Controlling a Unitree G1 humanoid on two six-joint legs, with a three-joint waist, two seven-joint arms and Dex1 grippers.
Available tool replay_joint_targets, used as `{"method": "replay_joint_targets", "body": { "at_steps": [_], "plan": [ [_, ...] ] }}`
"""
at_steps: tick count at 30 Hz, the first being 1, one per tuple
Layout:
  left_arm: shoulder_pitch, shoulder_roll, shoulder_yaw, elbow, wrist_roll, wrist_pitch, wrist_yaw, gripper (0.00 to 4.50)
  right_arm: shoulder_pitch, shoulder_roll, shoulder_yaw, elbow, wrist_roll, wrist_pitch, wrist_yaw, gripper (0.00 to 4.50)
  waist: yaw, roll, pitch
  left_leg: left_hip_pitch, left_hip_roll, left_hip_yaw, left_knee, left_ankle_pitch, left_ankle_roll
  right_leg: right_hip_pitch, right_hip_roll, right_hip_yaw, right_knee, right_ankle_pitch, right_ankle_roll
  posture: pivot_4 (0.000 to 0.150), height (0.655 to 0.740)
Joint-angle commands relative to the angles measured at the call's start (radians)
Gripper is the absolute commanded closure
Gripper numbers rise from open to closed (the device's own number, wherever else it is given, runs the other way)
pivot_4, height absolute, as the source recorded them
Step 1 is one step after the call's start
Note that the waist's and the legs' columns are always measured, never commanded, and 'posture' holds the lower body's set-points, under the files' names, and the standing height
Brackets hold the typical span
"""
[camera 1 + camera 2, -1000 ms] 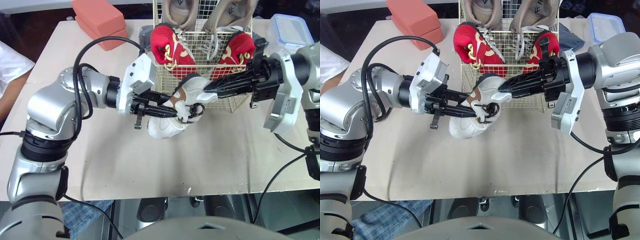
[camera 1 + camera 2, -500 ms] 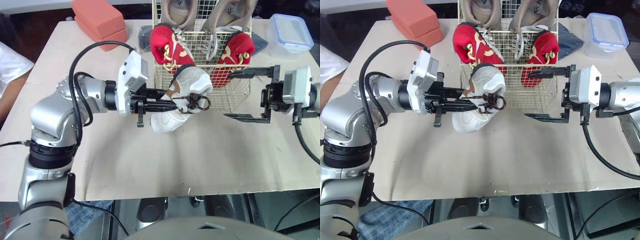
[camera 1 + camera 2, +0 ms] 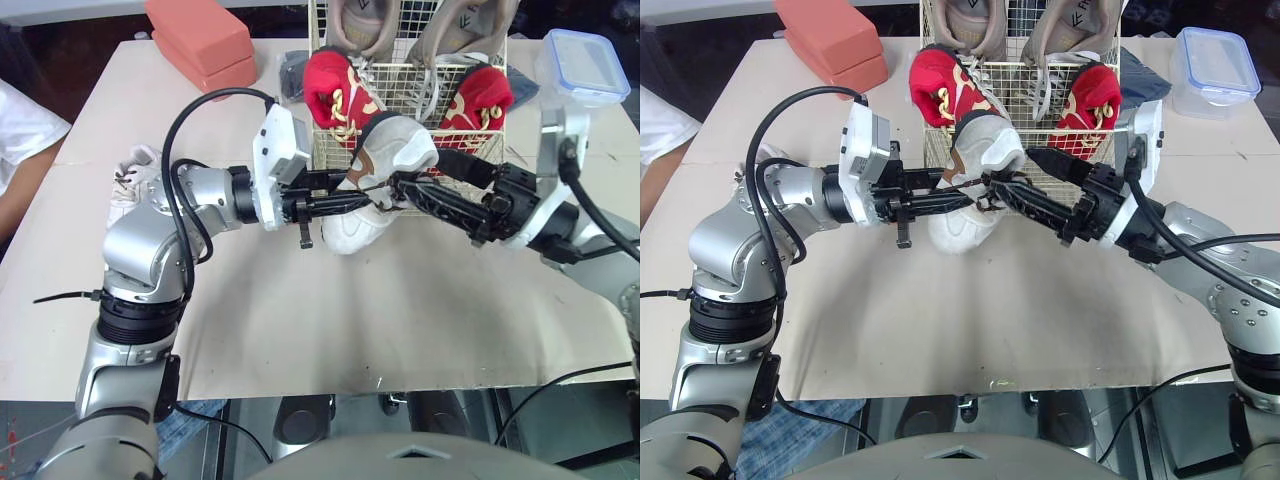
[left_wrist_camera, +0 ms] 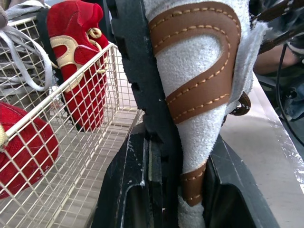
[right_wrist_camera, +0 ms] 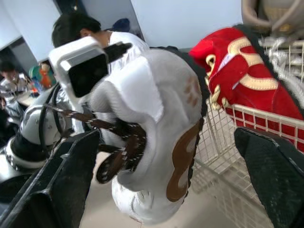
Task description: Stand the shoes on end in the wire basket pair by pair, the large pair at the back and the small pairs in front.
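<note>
left wrist view: left gripper (image 3: 970,192) clamps the white sneaker (image 3: 385,165) just before the wire basket (image 3: 470,100); right gripper (image 5: 166,137) gapes wide around it. likely light, soft-sided; hold by the stiffer sole.

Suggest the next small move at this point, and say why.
Probably close the right pincer on the white shoe. The left pincer grips it just outside the front wall of the wire basket, and the right pincer's open fingers straddle it, so a second grip would likely steady it for lifting in.
</note>
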Motion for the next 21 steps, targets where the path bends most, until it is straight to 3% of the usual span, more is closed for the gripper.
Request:
{"method": "replay_joint_targets", "body": {
  "at_steps": [1, 5, 7, 9, 13, 18, 21],
  "plan": [
    [-0.011, 0.006, 0.02, -0.028, -0.006, -0.026, -0.01, 3.93, -0.041, 0.026, -0.005, -0.025, -0.024, 0.021, -0.038, 1.91, -0.001, 0.0, 0.0, 0.0, 0.0, 0.0, 0.0, 0.0, 0.0, 0.0, 0.0, 0.0, 0.0, 0.0, 0.0, 0.15, 0.686],
    [-0.012, -0.001, 0.017, -0.032, -0.012, -0.02, -0.009, 3.93, -0.062, 0.07, 0.005, -0.035, -0.039, 0.04, -0.075, 3.85, -0.001, 0.0, 0.0, 0.0, 0.0, 0.0, 0.0, 0.0, 0.0, 0.0, 0.001, 0.0, 0.0, 0.0, 0.0, 0.15, 0.686],
    [-0.018, -0.01, 0.019, -0.03, -0.017, -0.007, 0.005, 3.93, -0.066, 0.091, 0.005, -0.045, -0.038, 0.044, -0.098, 4.46, -0.001, 0.0, 0.0, 0.0, 0.0, 0.0, 0.0, 0.0, 0.0, 0.0, 0.001, 0.0, 0.0, 0.0, 0.0, 0.15, 0.686],
    [-0.03, -0.006, 0.017, -0.025, -0.025, 0.036, 0.022, 3.93, -0.063, 0.114, 0.002, -0.061, -0.033, 0.043, -0.125, 4.46, -0.001, 0.0, 0.0, 0.0, 0.0, 0.0, 0.0, 0.0, 0.0, 0.0, 0.001, 0.0, 0.0, 0.0, 0.0, 0.15, 0.686],
    [-0.036, 0.002, 0.017, -0.033, -0.035, 0.066, 0.021, 2.05, -0.06, 0.166, -0.012, -0.088, -0.02, 0.025, -0.192, 4.5, -0.001, 0.0, 0.0, 0.0, 0.0, 0.0, 0.0, 0.0, 0.0, 0.0, 0.001, 0.0, 0.0, 0.0, 0.0, 0.15, 0.686],
    [-0.018, 0.032, 0.034, -0.035, -0.012, 0.027, 0.001, 0.05, -0.061, 0.193, -0.087, -0.121, 0.003, -0.016, -0.287, 4.5, -0.001, 0.0, 0.0, 0.0, 0.0, 0.0, 0.0, 0.0, 0.0, 0.0, 0.001, 0.0, 0.0, 0.0, 0.0, 0.15, 0.686],
    [-0.007, 0.06, 0.058, -0.047, -0.03, 0.029, -0.011, 0.05, -0.035, 0.205, -0.143, -0.143, 0.005, -0.053, -0.38, 4.5, -0.001, 0.0, 0.0, 0.0, 0.0, 0.0, 0.0, 0.0, 0.0, 0.0, 0.001, 0.0, 0.0, 0.0, 0.0, 0.15, 0.686]
  ]
}}
